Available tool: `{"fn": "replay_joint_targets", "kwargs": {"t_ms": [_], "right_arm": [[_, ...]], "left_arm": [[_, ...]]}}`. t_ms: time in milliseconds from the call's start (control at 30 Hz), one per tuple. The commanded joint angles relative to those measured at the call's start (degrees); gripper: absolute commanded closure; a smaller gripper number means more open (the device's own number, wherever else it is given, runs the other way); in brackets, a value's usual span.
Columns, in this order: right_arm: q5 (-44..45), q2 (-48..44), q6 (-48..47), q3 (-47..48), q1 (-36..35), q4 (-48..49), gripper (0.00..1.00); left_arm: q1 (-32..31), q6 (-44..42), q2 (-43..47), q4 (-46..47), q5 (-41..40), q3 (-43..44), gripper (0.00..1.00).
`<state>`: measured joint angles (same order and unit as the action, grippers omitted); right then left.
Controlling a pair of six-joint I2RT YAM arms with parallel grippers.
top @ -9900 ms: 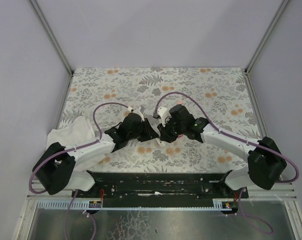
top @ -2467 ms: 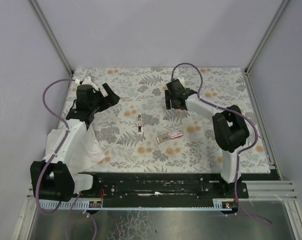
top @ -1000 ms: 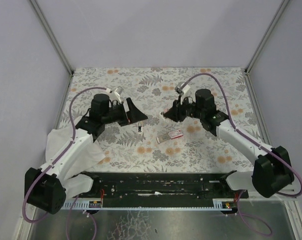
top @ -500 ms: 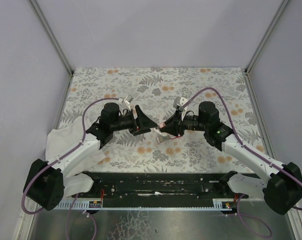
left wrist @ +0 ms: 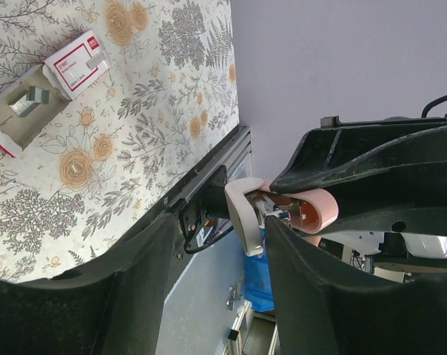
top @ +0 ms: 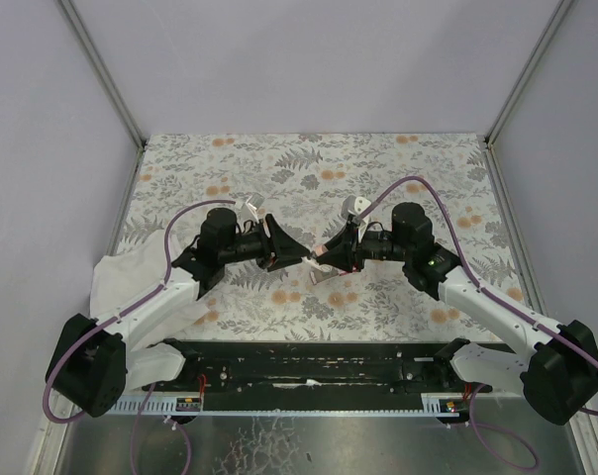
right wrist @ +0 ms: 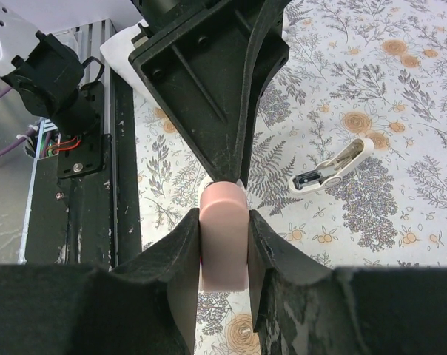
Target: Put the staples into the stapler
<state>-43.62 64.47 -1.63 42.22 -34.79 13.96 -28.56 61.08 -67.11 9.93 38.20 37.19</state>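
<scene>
Staples: small silvery strips lying in tan tray, slid out of red box on flowered table. Stapler, pink, clamped in right gripper; left gripper fingers apart around its end.

The counter has a grey leaf print with orange flowers. Under the spot where the left gripper and right gripper meet lies a red staple box, its tan tray drawn out with staples inside. A small white-and-black piece lies beside the right gripper. A white cloth lies to the left of the left gripper.
</scene>
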Motion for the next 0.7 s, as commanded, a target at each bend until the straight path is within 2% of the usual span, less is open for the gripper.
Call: {"fn": "replay_joint_targets", "kwargs": {"t_ms": [0, 367, 667], "right_arm": [[-0.6, -1.3, -1.3, 0.7, -0.6, 4.1, 1.0], [-1.0, -1.5, -0.4, 0.8, -0.5, 6.6, 1.0], [-0.9, -3.5, 5.0, -0.9, -0.5, 14.6, 1.0]], "left_arm": [[-0.6, 0.7, 1.0, 3.1, 0.1, -1.6, 0.51], [-1.5, 0.4, -0.5, 2.9, 2.1, -3.2, 0.56], [-1.6, -0.1, -1.6, 5.3, 1.9, -7.5, 0.55]]}}
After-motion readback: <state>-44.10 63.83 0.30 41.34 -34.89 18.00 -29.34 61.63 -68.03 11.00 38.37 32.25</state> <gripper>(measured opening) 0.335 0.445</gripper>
